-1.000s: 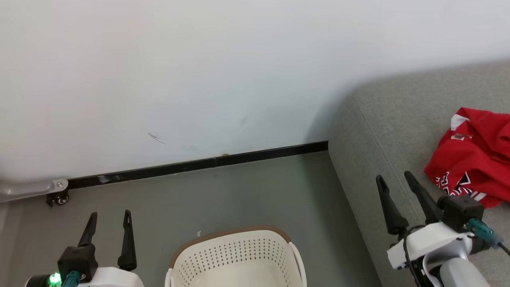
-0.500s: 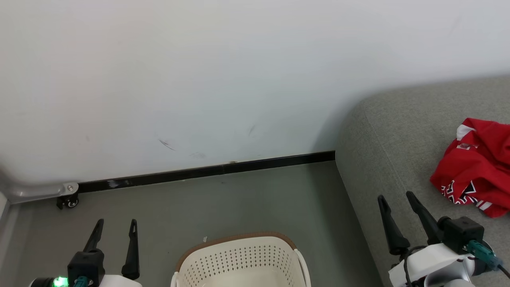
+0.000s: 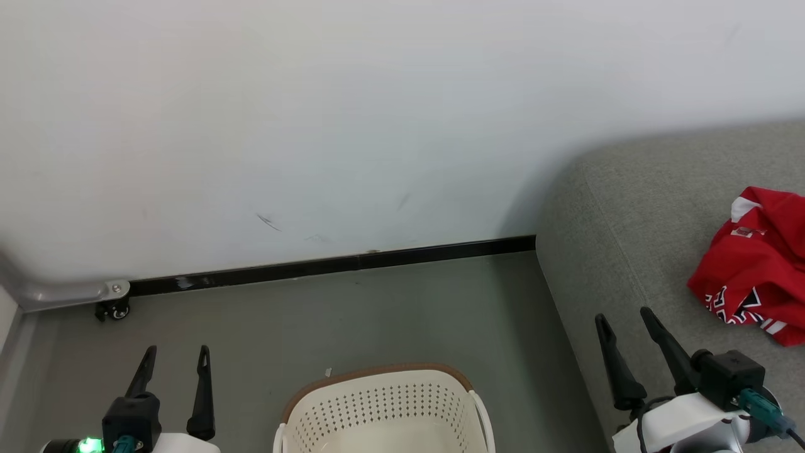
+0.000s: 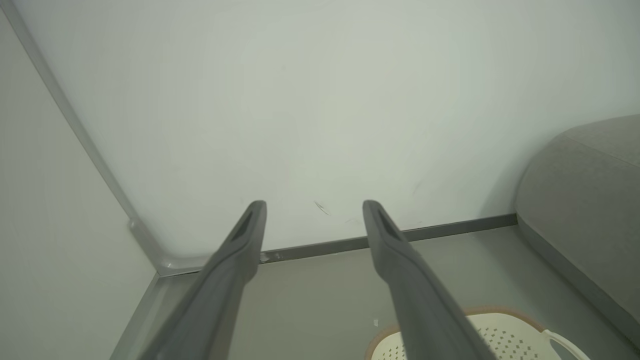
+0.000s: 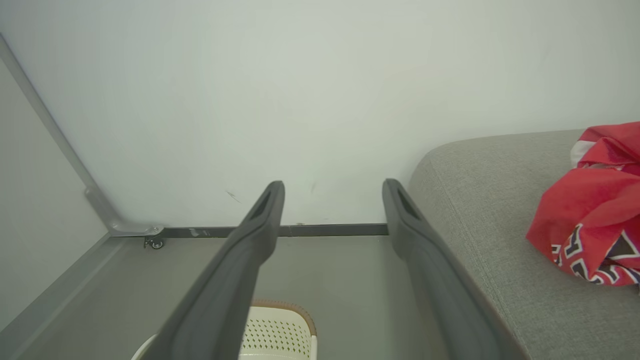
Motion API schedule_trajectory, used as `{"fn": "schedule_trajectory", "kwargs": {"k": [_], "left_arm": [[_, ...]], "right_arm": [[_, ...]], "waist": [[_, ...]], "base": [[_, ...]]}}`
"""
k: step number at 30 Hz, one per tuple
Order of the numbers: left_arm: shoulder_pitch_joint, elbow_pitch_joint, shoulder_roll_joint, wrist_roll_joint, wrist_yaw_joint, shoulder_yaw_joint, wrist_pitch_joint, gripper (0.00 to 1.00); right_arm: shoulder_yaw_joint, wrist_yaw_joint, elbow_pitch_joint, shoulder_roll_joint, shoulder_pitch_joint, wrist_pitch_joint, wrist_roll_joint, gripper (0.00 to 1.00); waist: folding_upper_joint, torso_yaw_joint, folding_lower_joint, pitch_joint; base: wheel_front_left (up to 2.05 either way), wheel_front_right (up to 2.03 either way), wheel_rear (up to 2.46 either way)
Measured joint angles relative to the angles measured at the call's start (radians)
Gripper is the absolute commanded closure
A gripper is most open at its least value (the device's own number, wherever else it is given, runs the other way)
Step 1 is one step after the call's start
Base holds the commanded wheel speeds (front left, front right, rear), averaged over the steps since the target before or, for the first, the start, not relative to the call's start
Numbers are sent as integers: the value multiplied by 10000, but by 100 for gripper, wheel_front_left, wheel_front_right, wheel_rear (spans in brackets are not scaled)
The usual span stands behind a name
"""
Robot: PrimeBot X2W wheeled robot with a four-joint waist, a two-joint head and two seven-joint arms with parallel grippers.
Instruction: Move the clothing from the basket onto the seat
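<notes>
Red clothing (image 3: 751, 270) with white trim and black-and-white lettering lies crumpled on the grey sofa seat (image 3: 635, 214), at the right edge of the head view; the right wrist view shows the clothing (image 5: 590, 210) on the seat (image 5: 480, 200) too. The cream basket (image 3: 383, 409) with its brown rim stands on the floor at bottom centre; the visible part of its inside holds nothing. My left gripper (image 3: 176, 355) is open at lower left, left of the basket. My right gripper (image 3: 622, 318) is open over the sofa's front edge, left of the clothing. Both hold nothing.
A white wall with a black skirting strip (image 3: 327, 267) runs behind the grey floor (image 3: 377, 314). A metal frame on a small castor (image 3: 112, 308) stands at the left by the wall. The basket (image 4: 500, 340) also shows low in the left wrist view.
The head camera has shifted, so the whole scene has slid right and down in the picture. Both grippers stay open and sit lower in the frame. The clothing still lies on the seat.
</notes>
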Motion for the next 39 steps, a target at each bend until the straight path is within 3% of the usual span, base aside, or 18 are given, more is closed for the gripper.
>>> {"fn": "schedule_trajectory", "kwargs": {"k": [12, 13, 24, 39], "left_arm": [[-15, 42, -13, 75, -8, -4, 0, 0], [-16, 65, -13, 71, -17, -12, 0, 100], [411, 713, -573, -232, -123, -81, 151, 100], [386, 803, -742, -2372, -662, 493, 821, 100]], "right_arm": [[138, 0, -203, 8, 112, 13, 196, 0], [150, 0, -209, 8, 113, 13, 203, 100], [343, -15, 410, 153, 686, 31, 481, 100], [307, -15, 171, 151, 716, 259, 3085, 100]], "waist": [[0, 115, 0, 113], [0, 116, 0, 121], [0, 116, 0, 135], [0, 138, 9, 188]], "base": [[0, 0, 0], [0, 0, 0], [0, 0, 0], [0, 0, 0]]}}
